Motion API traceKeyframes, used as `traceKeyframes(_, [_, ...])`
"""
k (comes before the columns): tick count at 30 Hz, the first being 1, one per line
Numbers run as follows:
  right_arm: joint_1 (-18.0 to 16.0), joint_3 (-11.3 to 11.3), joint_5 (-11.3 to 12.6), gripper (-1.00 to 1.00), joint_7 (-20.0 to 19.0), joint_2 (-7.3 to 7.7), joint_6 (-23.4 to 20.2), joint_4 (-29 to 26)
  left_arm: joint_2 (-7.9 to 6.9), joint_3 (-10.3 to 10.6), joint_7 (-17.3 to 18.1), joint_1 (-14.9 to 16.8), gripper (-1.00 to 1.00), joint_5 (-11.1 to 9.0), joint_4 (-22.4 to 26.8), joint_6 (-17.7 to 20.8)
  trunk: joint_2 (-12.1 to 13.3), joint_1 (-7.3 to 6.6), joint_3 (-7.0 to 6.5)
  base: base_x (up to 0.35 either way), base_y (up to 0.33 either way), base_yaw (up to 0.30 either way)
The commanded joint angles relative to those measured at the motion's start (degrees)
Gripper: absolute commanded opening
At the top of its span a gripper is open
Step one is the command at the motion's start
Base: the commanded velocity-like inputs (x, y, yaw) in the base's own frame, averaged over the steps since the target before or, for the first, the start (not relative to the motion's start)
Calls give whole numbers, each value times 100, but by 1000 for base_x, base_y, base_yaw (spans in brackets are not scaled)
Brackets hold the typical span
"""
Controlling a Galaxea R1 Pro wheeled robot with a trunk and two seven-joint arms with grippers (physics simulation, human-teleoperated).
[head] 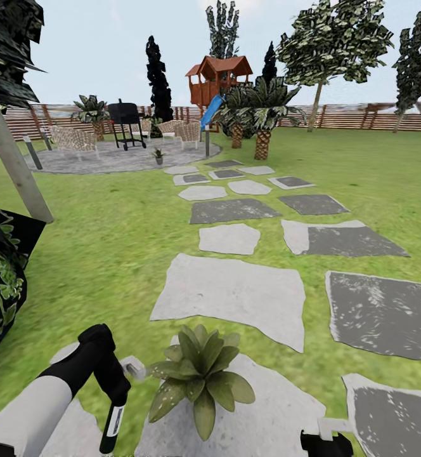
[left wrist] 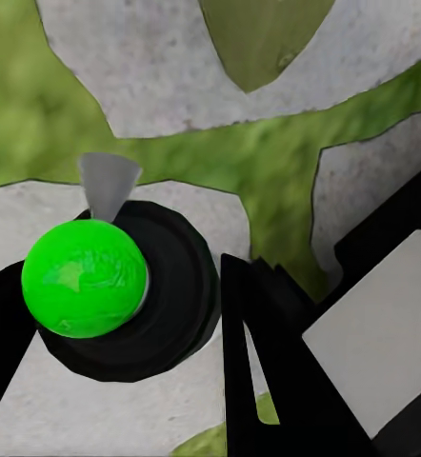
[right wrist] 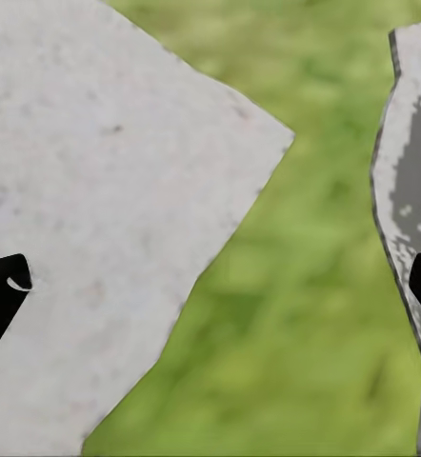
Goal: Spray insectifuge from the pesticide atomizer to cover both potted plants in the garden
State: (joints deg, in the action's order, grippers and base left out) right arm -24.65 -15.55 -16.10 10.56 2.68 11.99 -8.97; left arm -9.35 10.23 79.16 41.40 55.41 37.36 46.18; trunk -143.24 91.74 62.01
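Note:
My left gripper [head: 113, 388] hangs at the lower left, shut on the pesticide atomizer [head: 113, 421], a slim dark bottle with a white label. In the left wrist view the atomizer [left wrist: 125, 305] is a dark round body with a bright green top and a grey nozzle, sitting between my black fingers [left wrist: 268, 371]. Right beside it, a potted plant [head: 201, 374] with olive, pale-speckled leaves stands on a pale stepping stone [head: 280, 406]. A second small potted plant [head: 158, 154] stands far off on the round patio [head: 109, 162]. My right gripper [head: 324, 441] is low at the bottom edge, open over stone and grass [right wrist: 210, 286].
Grey stepping stones [head: 236, 289] run across the lawn toward the patio, which holds wicker chairs [head: 74, 138] and a black grill [head: 125, 120]. A dark leafy bush [head: 1, 279] and a leaning trunk [head: 17, 165] crowd the left. Palms [head: 261, 114], a playhouse [head: 218, 76] and the wooden fence [head: 362, 117] stand behind.

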Motion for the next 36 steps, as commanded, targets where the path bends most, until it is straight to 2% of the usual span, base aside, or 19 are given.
traceKeyframes(1, [-4,-44,-60,100,13,7,22,5,-10,16,41,-9,-100,30,8,54,-2,-1,5,0,0,269])
traceKeyframes(12, [-4,-44,-69,100,2,40,19,10,11,14,-28,-6,-100,41,8,80,-2,-1,5,-43,-150,57])
traceKeyframes(21, [-4,-44,-69,100,6,32,14,10,44,32,39,70,-100,49,12,137,-2,-1,5,-17,-15,0])
traceKeyframes(24, [-4,-44,-69,100,7,31,15,10,40,66,316,270,-100,69,-1,128,-2,-1,5,0,0,0])
traceKeyframes(25, [-4,-44,-67,100,7,31,14,10,20,116,623,388,-100,95,-5,116,-2,-1,5,0,0,0])
traceKeyframes(26, [-4,-44,-68,100,6,31,14,10,-2,238,1060,522,-100,221,-8,104,-2,-1,5,0,0,0])
traceKeyframes(28, [-4,-44,-63,100,5,31,18,6,9,399,1084,622,-100,540,-4,108,-2,-1,5,0,0,0])
traceKeyframes(29, [-4,-44,-63,100,6,33,20,6,28,443,1084,650,-100,770,-3,121,-2,-1,5,0,0,0])
traceKeyframes(31, [-4,-44,-67,100,3,38,22,8,45,469,1084,674,-100,988,-2,137,-2,-1,5,0,0,0])
traceKeyframes(36, [-4,-44,-69,100,7,48,22,10,72,481,1084,685,-100,1100,-1,146,-2,-1,5,0,0,0])
